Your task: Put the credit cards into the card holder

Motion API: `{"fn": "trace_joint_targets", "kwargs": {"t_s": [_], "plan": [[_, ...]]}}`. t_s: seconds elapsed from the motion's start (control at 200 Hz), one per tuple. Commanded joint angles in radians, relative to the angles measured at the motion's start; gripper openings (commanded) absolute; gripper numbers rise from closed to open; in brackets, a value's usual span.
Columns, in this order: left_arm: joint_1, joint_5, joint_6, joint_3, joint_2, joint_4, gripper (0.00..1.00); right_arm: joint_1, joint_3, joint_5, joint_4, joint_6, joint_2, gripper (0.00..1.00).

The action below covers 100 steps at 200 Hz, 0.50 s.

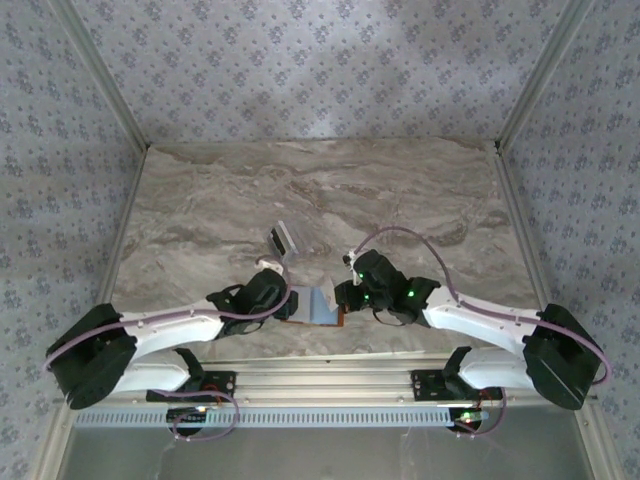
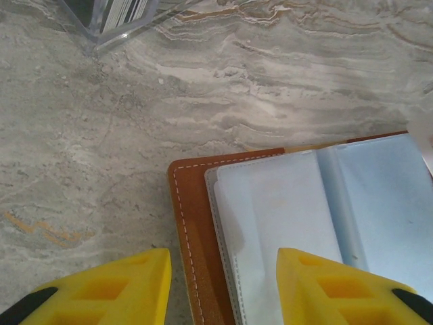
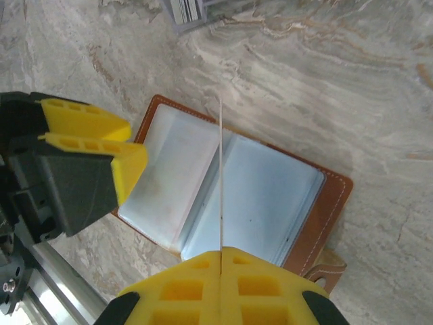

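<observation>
The card holder [image 3: 270, 196] is lying open on the counter [image 2: 101, 135], with its brown leather cover facing down and its blue-grey pocket pages facing up. Its clasp tab [image 3: 326, 273] is sticking out from the holder's edge nearest the right tool [image 3: 221, 261].

That tool is pinching one card [image 3: 221, 176] between closed yellow fingers. It is holding the card on edge above the holder's right page, so the card is showing as a thin pale line. Whether the card's far end is touching the page cannot be told.

The left tool [image 2: 223, 271] is hanging with its fingers spread apart and gripping nothing, straddling the holder's left cover edge. One finger is hovering over the holder's left page and the other over bare counter just beside the holder.

Beyond the holder's far side, near but apart from it, a clear case [image 2: 115, 30] is sitting with more credit cards [image 2: 125, 8] standing on edge inside.
</observation>
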State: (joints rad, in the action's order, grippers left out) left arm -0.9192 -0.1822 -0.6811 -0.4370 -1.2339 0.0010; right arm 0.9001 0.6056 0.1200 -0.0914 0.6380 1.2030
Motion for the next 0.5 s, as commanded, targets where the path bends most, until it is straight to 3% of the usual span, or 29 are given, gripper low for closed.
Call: {"fn": "trace_joint_targets", "kwargs": {"t_s": [0.0, 0.495], "plan": [[-0.013, -0.043, 0.012, -0.024, -0.027, -0.009, 0.43, 0.010, -0.025, 0.029, 0.047, 0.035, -0.022, 0.00], [-0.040, -0.091, -0.020, 0.035, -0.018, -0.004, 0.34, 0.000, -0.066, 0.162, 0.165, 0.079, 0.087, 0.00]]}}
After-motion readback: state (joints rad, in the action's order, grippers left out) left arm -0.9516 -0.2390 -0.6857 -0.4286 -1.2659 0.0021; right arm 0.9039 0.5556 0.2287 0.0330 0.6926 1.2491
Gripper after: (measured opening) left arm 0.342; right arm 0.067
